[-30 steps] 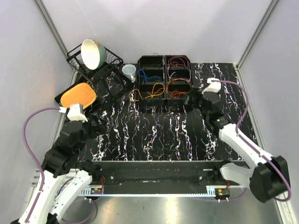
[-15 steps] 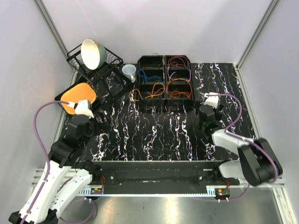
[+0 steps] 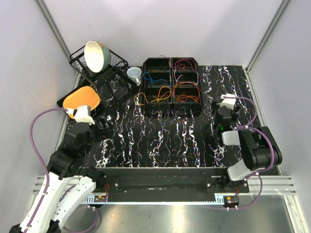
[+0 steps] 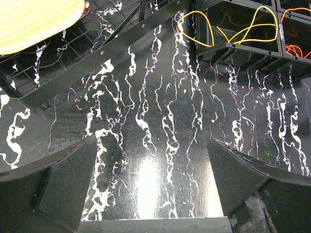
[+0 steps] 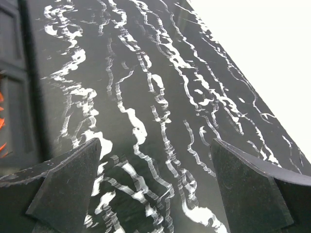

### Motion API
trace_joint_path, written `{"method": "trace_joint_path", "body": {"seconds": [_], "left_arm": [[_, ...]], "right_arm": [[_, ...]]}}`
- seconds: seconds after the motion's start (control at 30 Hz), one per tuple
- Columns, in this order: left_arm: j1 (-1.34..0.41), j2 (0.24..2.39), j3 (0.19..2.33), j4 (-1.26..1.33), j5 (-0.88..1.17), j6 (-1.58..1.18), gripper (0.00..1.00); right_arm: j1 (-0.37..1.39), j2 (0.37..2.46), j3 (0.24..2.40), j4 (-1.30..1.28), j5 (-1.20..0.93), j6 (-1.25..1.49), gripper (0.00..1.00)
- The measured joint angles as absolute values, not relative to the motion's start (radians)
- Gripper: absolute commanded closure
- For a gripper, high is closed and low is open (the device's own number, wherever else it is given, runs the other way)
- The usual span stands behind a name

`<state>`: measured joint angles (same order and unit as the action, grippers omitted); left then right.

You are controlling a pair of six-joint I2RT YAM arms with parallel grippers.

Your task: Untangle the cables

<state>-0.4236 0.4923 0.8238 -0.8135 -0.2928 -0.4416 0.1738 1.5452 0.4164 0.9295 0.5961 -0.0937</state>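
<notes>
The cables lie in black bins (image 3: 171, 60) at the back centre: a maroon cable (image 3: 184, 62), a blue cable (image 3: 154, 78), a yellow cable (image 3: 151, 97) and an orange-red cable (image 3: 186, 94). The yellow cable (image 4: 228, 28) hangs over the nearest bin's wall in the left wrist view, with an orange cable (image 4: 297, 48) beside it. My left gripper (image 3: 101, 128) (image 4: 153, 187) is open and empty over the bare table, left of and well short of the bins. My right gripper (image 3: 224, 115) (image 5: 155, 179) is open and empty, right of the bins, its arm folded back.
A wire dish rack (image 3: 112, 62) with a green-white bowl (image 3: 96, 55) stands at the back left. A white cup (image 3: 134, 74) is beside it. An orange board (image 3: 81, 98) lies on a black tray. A black rail (image 3: 160, 177) runs along the front.
My right arm has drawn back from the bins toward its base and folded up. My left arm rose toward the tray, then settled back slightly. Both grippers stay open and empty.
</notes>
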Motion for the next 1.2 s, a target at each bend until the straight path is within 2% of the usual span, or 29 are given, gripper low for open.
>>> {"method": "trace_joint_path", "body": {"seconds": [0.3,0.57,0.83,1.03,1.2], "left_arm": [[-0.424,0.495,0.823,-0.804,-0.307,-0.441,0.01],[-0.424,0.556,0.749,-0.667,-0.411,-0.410,0.02],[-0.403,0.769,0.478,-0.180,-0.598,-0.234,0.01],[-0.311,0.995,0.421,0.203,-0.590,-0.096,0.01],[-0.221,1.131,0.356,0.474,-0.503,-0.020,0.01]], "right_arm": [[-0.087,1.549,0.417,0.900,0.149,0.011,0.00],[-0.101,1.553,0.394,0.945,-0.011,0.043,0.00],[-0.101,1.554,0.391,0.961,-0.022,0.052,0.00],[-0.101,1.554,0.390,0.962,-0.028,0.053,0.00],[-0.101,1.554,0.390,0.962,-0.029,0.054,0.00]]}}
